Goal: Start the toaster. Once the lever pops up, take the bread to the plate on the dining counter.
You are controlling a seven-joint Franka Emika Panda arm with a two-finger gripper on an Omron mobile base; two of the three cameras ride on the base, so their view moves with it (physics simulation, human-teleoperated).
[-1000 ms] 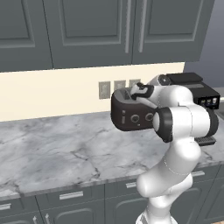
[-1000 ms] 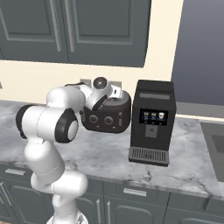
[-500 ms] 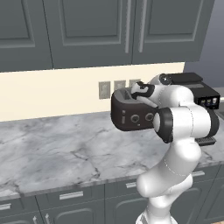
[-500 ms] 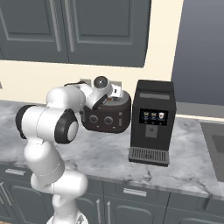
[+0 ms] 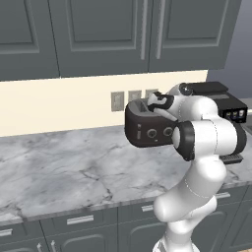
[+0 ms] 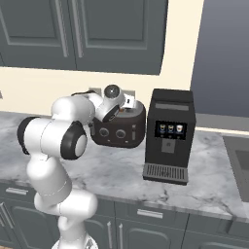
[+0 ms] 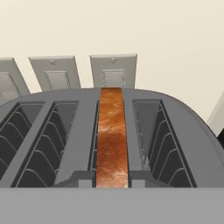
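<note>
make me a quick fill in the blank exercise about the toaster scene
1. The squat black rounded toaster has ____ slots on top.
2. The tan-brown bread slice stands in the slot that is ____ from the left in the hand view.
3. The tall boxy black appliance stands on the robot's ____ of the toaster.

Missing words: four; third; right

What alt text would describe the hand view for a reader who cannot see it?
A brown bread slice stands on edge in one slot of the black four-slot toaster, seen from above. The other three slots are empty. Three wall outlet plates sit behind it on a cream wall.
</note>
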